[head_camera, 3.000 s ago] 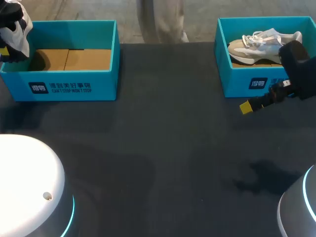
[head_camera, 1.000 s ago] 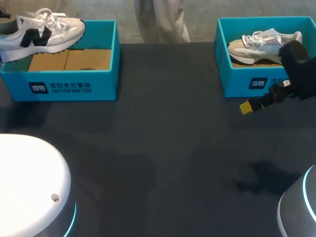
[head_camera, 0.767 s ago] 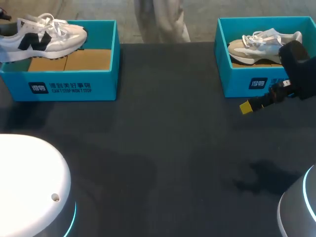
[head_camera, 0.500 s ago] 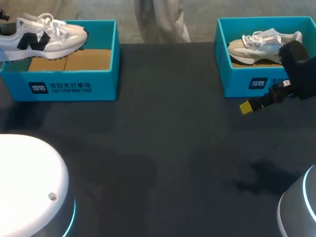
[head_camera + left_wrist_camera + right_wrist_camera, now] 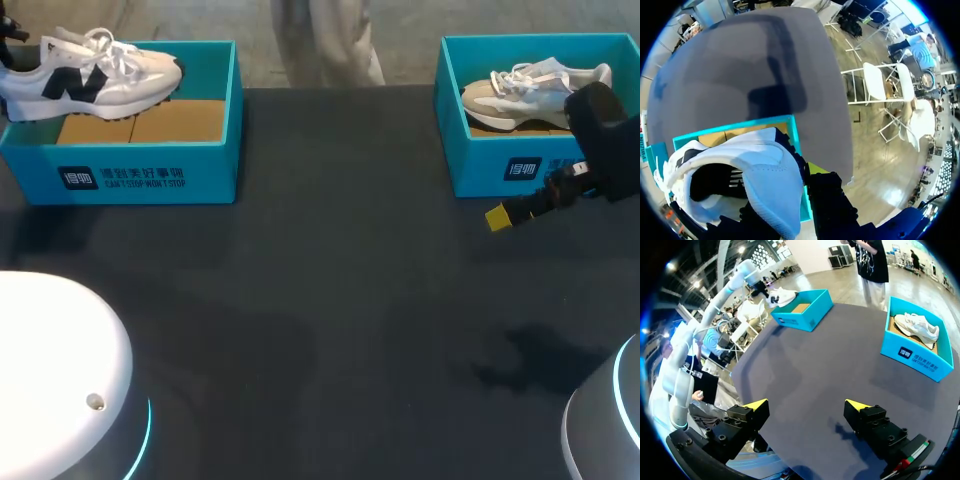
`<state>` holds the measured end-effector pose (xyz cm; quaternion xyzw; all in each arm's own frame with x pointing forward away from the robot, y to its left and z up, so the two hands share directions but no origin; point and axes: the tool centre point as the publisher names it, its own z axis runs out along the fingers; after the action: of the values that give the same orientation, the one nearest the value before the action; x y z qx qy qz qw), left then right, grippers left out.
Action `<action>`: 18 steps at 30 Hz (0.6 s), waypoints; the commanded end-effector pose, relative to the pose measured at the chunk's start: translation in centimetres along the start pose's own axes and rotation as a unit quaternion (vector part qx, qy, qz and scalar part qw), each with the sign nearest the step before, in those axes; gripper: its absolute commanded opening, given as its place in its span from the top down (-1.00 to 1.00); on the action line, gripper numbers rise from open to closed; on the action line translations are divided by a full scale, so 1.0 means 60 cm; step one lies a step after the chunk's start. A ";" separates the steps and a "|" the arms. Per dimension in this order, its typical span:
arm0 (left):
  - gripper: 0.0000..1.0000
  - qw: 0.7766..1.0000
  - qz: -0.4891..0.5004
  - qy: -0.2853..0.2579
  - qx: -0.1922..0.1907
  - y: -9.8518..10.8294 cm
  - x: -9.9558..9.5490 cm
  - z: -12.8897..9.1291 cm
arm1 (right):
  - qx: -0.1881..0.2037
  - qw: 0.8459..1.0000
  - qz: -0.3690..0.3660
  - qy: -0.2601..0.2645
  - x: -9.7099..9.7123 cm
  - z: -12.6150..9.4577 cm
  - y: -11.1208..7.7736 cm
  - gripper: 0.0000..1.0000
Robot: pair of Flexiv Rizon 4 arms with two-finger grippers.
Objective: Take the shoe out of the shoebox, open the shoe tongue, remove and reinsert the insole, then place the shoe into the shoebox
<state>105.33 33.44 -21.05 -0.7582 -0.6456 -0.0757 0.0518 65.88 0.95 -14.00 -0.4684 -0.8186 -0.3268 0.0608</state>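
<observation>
A white shoe point(image 5: 90, 70) is gripped at its heel by the closed left hand point(image 5: 786, 201), with the blue shoebox point(image 5: 150, 165) just beneath that hand. The right hand point(image 5: 806, 405) is spread wide and empty. With so narrow a heel grip, the shoe could likely be tilted or dropped.

White arm links point(image 5: 695, 330), cyan-ringed white bases point(image 5: 60, 360), black right tool point(image 5: 806, 406), yellow fingertips point(image 5: 756, 404)
</observation>
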 end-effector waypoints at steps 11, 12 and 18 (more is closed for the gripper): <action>1.00 1.000 0.015 0.001 -0.013 0.071 -0.013 0.058 | 0.003 1.000 0.001 -0.001 0.000 0.003 0.004 -1.00; 1.00 1.000 0.019 0.000 -0.014 0.074 -0.015 0.065 | 0.003 1.000 0.001 -0.001 0.000 0.003 0.004 -1.00; 1.00 1.000 0.016 -0.001 -0.005 0.092 -0.026 0.106 | 0.003 1.000 0.001 -0.001 0.000 0.003 0.004 -1.00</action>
<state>109.46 32.05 -26.37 -0.7697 -0.6313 -0.0840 0.0433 65.88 0.95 -14.00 -0.4684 -0.8186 -0.3267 0.0608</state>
